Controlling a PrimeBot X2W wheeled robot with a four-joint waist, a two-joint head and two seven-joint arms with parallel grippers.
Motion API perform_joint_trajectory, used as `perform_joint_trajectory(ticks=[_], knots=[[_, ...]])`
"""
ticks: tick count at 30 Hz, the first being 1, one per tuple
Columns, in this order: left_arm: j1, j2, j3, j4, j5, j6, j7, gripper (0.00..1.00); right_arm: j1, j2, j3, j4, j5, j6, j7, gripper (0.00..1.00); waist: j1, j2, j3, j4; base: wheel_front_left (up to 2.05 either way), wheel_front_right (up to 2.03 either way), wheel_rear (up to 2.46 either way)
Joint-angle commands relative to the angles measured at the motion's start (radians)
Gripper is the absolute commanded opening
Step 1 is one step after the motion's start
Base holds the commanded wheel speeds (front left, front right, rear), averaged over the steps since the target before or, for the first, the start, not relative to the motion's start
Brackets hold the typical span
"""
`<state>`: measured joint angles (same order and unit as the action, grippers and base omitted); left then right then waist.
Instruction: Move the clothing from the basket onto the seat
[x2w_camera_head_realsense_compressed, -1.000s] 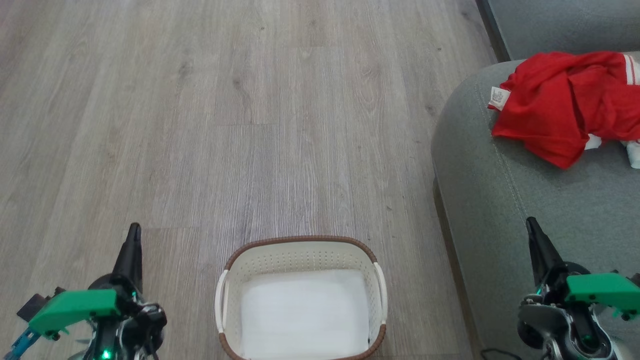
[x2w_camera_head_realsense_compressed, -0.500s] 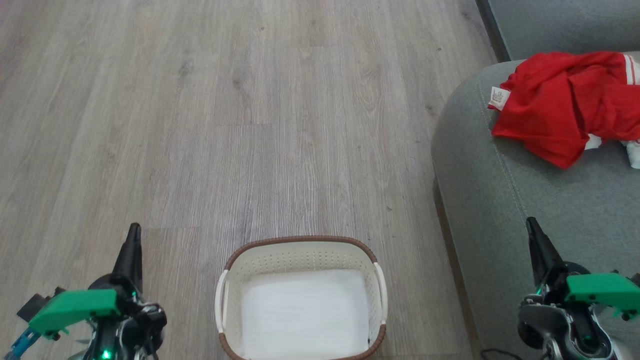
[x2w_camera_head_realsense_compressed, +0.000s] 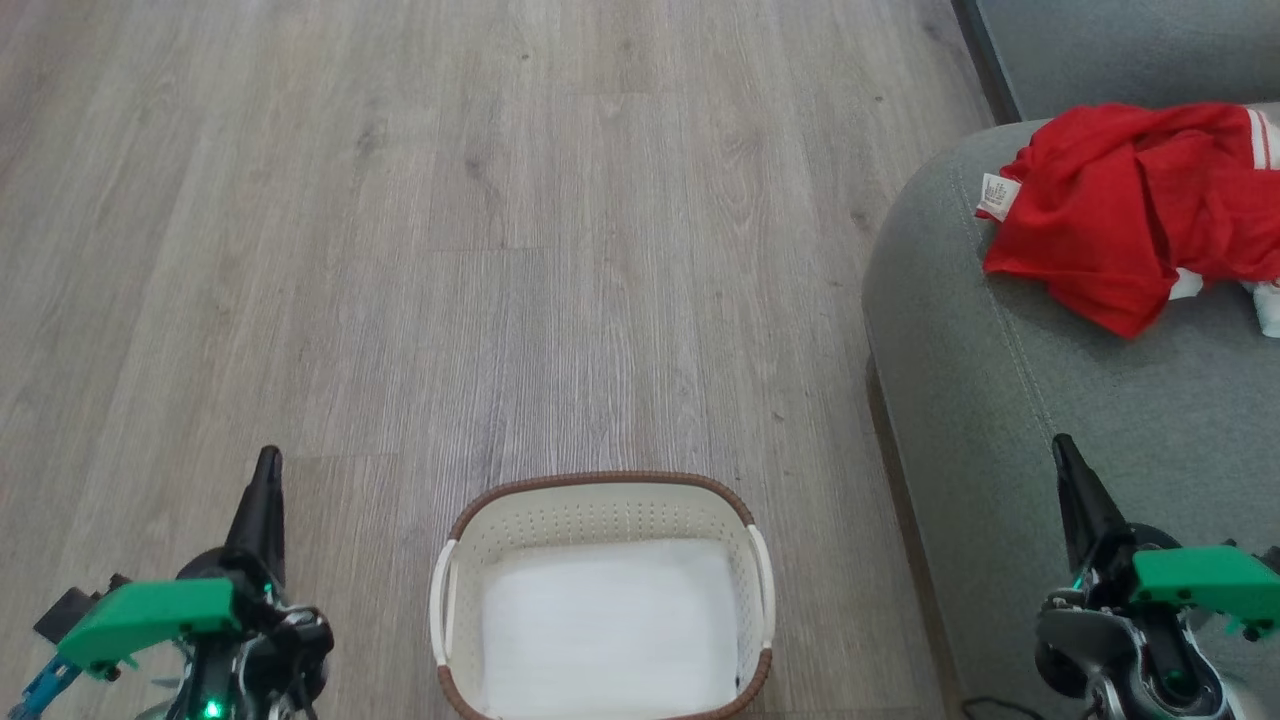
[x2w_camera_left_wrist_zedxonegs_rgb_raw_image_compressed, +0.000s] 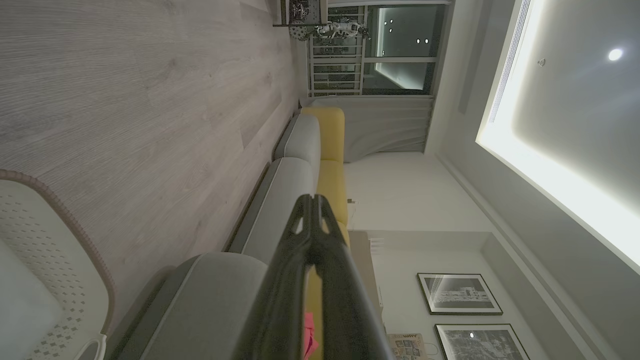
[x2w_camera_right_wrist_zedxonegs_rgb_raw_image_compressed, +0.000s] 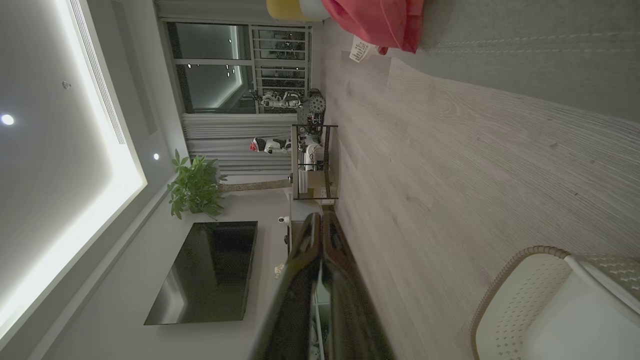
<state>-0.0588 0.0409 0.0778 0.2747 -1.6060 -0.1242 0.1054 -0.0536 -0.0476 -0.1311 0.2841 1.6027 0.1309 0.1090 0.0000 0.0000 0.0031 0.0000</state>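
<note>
Clothing (x2w_camera_head_realsense_compressed: 1130, 210) lay far right on seat (x2w_camera_head_realsense_compressed: 1050, 400), its white label (x2w_camera_head_realsense_compressed: 997, 195) too small to read. Basket (x2w_camera_head_realsense_compressed: 600, 480), near centre on floor (x2w_camera_head_realsense_compressed: 500, 250), showed white bottom. Left hand (x2w_camera_head_realsense_compressed: 268, 458) and right hand (x2w_camera_head_realsense_compressed: 1062, 445) both pressed together.

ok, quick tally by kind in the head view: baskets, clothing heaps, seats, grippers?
basket: 1
clothing heap: 1, garments inside can't be counted
seat: 1
grippers: 2, left gripper and right gripper, both shut
total: 5
</note>
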Motion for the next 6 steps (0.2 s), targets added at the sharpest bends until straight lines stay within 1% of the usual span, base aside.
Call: perform_joint_trajectory(ticks=[1, 6], knots=[[-0.049, 0.009, 0.036, -0.029, -0.002, -0.007, 0.008, 0.00, -0.054, -0.003, 0.017, -0.039, 0.006, 0.000, 0.004, 0.00, 0.0000, 0.0000, 0.000, 0.000, 0.00, 0.00, 0.00], [-0.049, 0.009, 0.036, -0.029, -0.002, -0.007, 0.008, 0.00, -0.054, -0.003, 0.017, -0.039, 0.006, 0.000, 0.004, 0.00, 0.0000, 0.0000, 0.000, 0.000, 0.00, 0.00, 0.00]])
